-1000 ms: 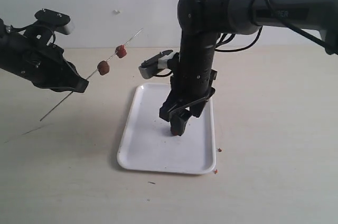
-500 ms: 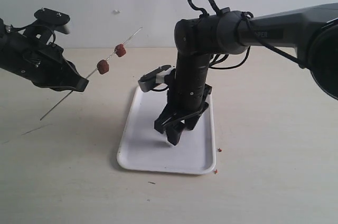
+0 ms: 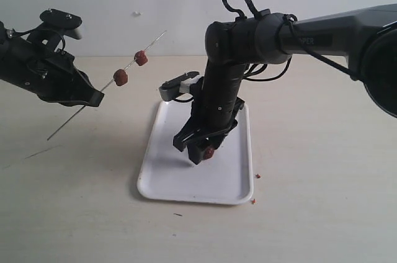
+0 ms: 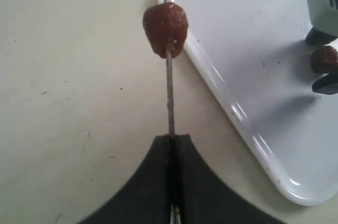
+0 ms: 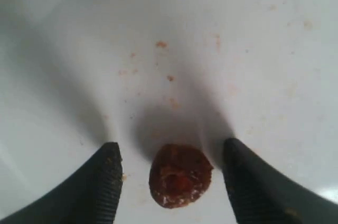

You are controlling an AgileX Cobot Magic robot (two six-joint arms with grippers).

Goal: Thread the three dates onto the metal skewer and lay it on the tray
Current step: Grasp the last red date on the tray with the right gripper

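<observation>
**One date on the tray between spread fingers, two on the skewer**

Nearest in the exterior view, the white tray (image 3: 166, 176) lies flat on the pale table (image 3: 310, 213). Reddish crumbs (image 3: 257, 176) lie on the table just off the tray's edge at 4 o'clock. Near the tray's middle sits the loose date (image 5: 180, 175). The right gripper (image 5: 170, 149) points down over it with its fingers (image 5: 105, 182) spread, one on either side of the fruit. A gap shows on each side, so it grips nothing. Farther back, at about 10 o'clock from the tray and above the table, the left gripper (image 4: 171, 142) has its jaws pressed together, pinching the metal skewer (image 4: 169, 97). The rod slants from 8 o'clock to 2 o'clock through that grip. On the 2 o'clock stretch ride the lower date (image 3: 120, 77) and, apart from it, the upper date (image 3: 141, 59), both in the air
</observation>
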